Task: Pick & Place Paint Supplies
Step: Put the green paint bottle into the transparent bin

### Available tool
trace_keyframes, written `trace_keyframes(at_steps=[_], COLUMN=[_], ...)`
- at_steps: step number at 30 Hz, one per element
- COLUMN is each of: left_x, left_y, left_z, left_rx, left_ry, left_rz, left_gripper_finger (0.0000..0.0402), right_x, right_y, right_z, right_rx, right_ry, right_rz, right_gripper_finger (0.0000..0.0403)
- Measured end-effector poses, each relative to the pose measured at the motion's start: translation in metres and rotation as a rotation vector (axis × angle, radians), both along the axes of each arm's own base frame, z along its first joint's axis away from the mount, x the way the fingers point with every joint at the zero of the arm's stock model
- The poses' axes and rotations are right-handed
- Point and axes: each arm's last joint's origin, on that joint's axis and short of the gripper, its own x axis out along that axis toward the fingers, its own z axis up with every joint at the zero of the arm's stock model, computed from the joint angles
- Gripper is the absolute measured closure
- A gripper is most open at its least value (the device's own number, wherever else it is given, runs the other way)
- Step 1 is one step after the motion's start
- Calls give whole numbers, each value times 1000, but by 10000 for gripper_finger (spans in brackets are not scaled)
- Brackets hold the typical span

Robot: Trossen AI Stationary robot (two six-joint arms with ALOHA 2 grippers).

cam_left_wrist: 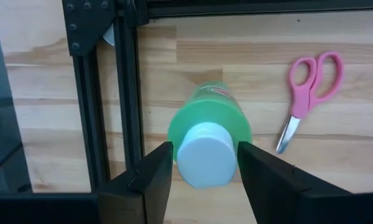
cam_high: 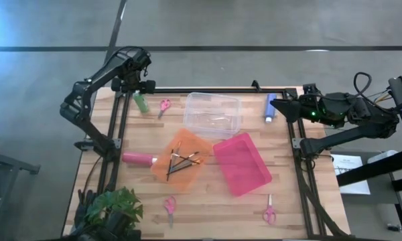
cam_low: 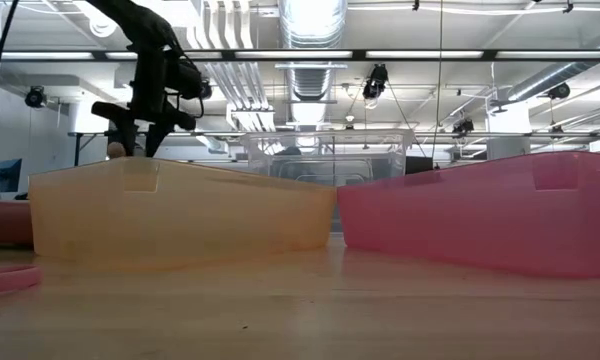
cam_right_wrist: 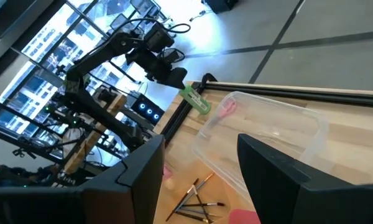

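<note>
From my low view, the translucent orange tray [cam_low: 180,215] hides its thin paintbrushes; the pink-red paint bottle [cam_low: 2,222] is cut off.

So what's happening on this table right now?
The left pincer sits open around the cap end of the green bottle standing at the table's far left corner, fingers either side, not yet closed. The right pincer waits open near the blue bottle. Brushes lie in the orange tray; the pink bottle lies beside it.

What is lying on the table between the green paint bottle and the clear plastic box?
In the high view, pink scissors lie between the green paint bottle and the clear plastic box; otherwise bare wood.
</note>
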Motion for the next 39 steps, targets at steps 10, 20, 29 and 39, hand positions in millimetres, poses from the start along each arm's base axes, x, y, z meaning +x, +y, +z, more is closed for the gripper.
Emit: trace_keyframes(at_steps=[10, 20, 29, 39], left_x=[0, -2, -4, -6], left_y=[3, 3, 4, 5], left_z=[0, 0, 0, 1], left_rx=[10, 2, -4, -1], left_ry=[-28, -40, -36, -42], left_rz=[0, 5, 10, 14], left_gripper_finger=[215, 216, 253, 280], right_x=[-2, -2, -2, -2], right_y=[0, 0, 0, -1], right_z=[-1, -2, -2, -2], right_rx=[-5, 4, 4, 2], right_ry=[15, 21, 21, 22], right_rz=[-5, -10, -11, -10], right_gripper_finger=[206, 206, 206, 206])
